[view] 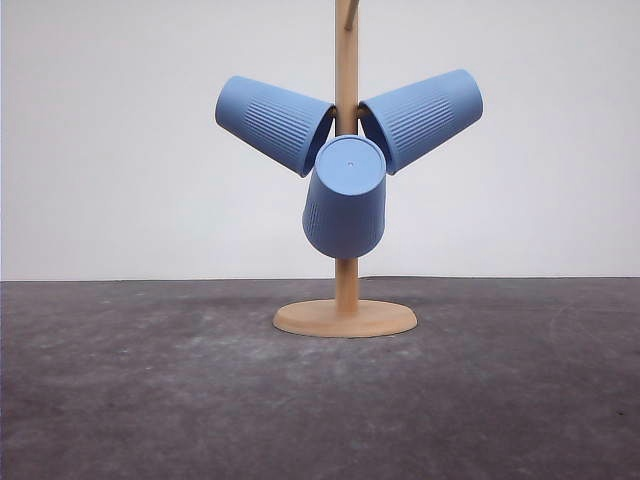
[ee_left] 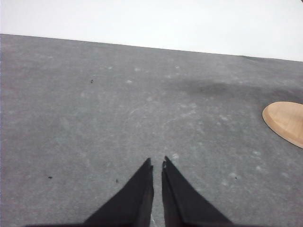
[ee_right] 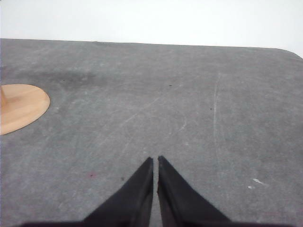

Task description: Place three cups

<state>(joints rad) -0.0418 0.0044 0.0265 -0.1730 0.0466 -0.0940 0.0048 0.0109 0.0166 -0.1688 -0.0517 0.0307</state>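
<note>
Front view: three cups (view: 345, 200) hang on the wooden stand (view: 346, 318), both claws closed and empty.
Left claw (ee_left: 157, 165) has the stand's base off to one side on the worktop (ee_left: 118, 118), as does right claw (ee_right: 155, 160); a careful release means approaching one cup squarely, without jolting the stand.

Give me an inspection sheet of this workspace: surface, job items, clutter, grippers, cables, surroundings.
Surface: dark grey table, scuffed, with faint pale marks.
Job's things: three blue cups hang on a wooden stand: left cup and right cup tilted outward, front cup with its base towards the camera.
Clutter: nothing seen.
Grippers: left gripper shut, empty, low over the table; right gripper shut, empty, low over the table.
Cables: nothing seen.
Surroundings: plain white wall behind the table.
</note>
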